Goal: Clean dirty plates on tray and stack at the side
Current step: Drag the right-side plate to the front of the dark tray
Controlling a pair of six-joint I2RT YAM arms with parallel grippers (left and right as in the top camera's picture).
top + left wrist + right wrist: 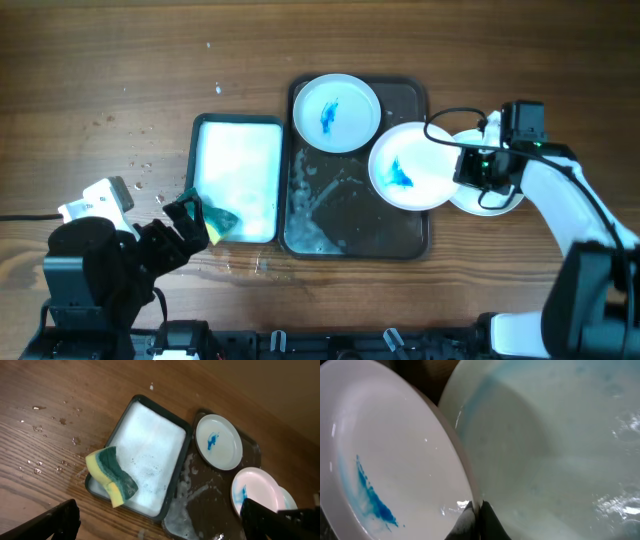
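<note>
The dark brown tray point(350, 225) lies mid-table with wet foam in it. One white plate with a blue smear point(335, 112) sits in its far left corner and also shows in the left wrist view point(218, 441). My right gripper point(463, 165) is shut on the right rim of a second blue-smeared plate point(405, 165), held over the tray's right edge; the right wrist view shows the fingers point(478, 511) pinching that plate's rim point(385, 455). A third plate, bluish-tinted point(560, 435), lies beside it on the table point(492, 205). My left gripper point(190, 222) is open and empty point(165, 527).
A smaller dark-rimmed tray with a white soapy inside point(238, 170) stands left of the brown tray. A yellow and green sponge point(222, 222) rests on its near left corner, just in front of my left gripper point(112, 475). Water drops dot the wood to the left.
</note>
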